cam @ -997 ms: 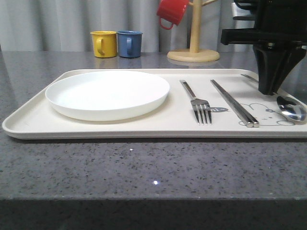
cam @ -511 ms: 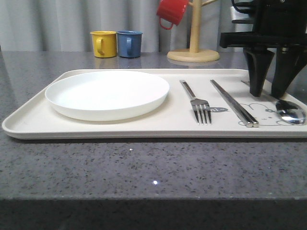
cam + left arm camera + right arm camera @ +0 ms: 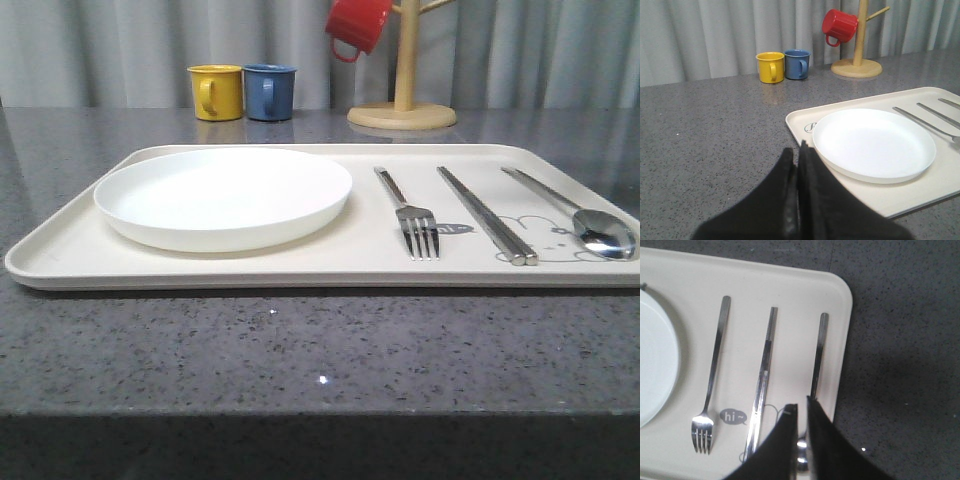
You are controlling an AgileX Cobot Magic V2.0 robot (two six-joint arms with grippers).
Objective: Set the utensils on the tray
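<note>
The large cream rectangular tray [image 3: 250,265] carries a round white plate [image 3: 224,195], then silver chopsticks [image 3: 485,214], long-handled spoon [image 3: 575,212] and four-tined fork [image 3: 408,213] lying side by side. Both black claws, left [image 3: 798,175] and right [image 3: 801,427], are closed, empty.

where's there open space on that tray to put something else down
On the tray, the bare patches are the front strip before the plate and the gap between plate and fork. The right side is crowded: fork, chopsticks and spoon lie close together.
</note>
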